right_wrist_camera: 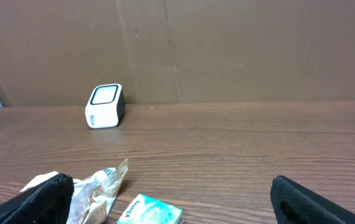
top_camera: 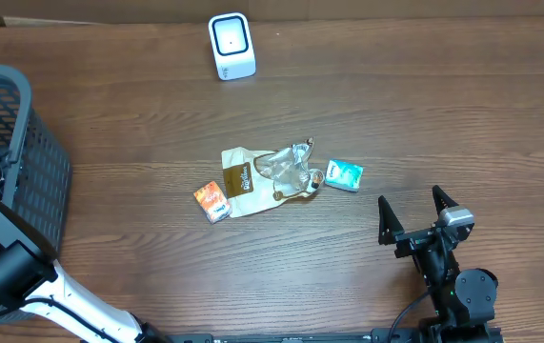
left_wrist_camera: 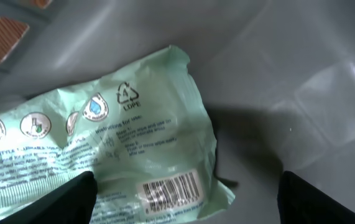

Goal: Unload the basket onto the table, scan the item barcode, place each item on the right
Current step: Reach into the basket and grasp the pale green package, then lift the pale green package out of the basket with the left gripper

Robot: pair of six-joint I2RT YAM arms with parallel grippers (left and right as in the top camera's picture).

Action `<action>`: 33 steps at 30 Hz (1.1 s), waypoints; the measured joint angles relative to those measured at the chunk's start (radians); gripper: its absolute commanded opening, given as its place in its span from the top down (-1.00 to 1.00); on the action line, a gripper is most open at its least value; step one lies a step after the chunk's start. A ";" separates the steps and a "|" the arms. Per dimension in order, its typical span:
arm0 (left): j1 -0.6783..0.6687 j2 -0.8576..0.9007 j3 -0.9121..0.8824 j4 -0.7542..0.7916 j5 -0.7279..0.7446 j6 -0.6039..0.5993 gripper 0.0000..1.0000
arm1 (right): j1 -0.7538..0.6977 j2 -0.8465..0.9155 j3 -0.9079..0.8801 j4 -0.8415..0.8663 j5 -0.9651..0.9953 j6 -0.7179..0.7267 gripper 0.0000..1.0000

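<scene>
A pale green plastic packet (left_wrist_camera: 102,143) lies on the grey floor of the basket, its white barcode label (left_wrist_camera: 172,188) facing up. My left gripper (left_wrist_camera: 183,186) hangs open right over it: the left finger overlaps the packet and the right finger stands clear over bare floor. In the overhead view this gripper is hidden inside the basket (top_camera: 33,162). The white scanner (top_camera: 231,46) stands at the table's far edge, also visible as the scanner (right_wrist_camera: 104,106) from the right wrist. My right gripper (top_camera: 411,202) rests open and empty at the front right.
On the table's middle lie a brown paper bag (top_camera: 243,181), crumpled clear plastic (top_camera: 291,170), a teal tissue pack (top_camera: 344,175) and a small orange pack (top_camera: 212,201). The dark mesh basket fills the left edge. A cardboard wall (right_wrist_camera: 227,50) backs the table.
</scene>
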 measured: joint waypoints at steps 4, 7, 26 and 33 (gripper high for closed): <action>0.000 0.000 0.000 0.014 -0.003 -0.002 -0.52 | 0.000 0.000 0.000 -0.001 0.000 0.000 -1.00; 0.000 0.000 -0.005 0.031 -0.006 -0.003 -0.52 | 0.000 0.000 0.000 0.000 0.000 0.000 -1.00; 0.000 -0.021 -0.073 0.024 -0.094 -0.023 0.91 | 0.000 0.000 0.000 0.000 0.000 0.000 -1.00; 0.000 -0.017 0.027 -0.221 -0.018 -0.063 0.92 | 0.000 0.000 0.000 0.000 0.000 0.000 -0.99</action>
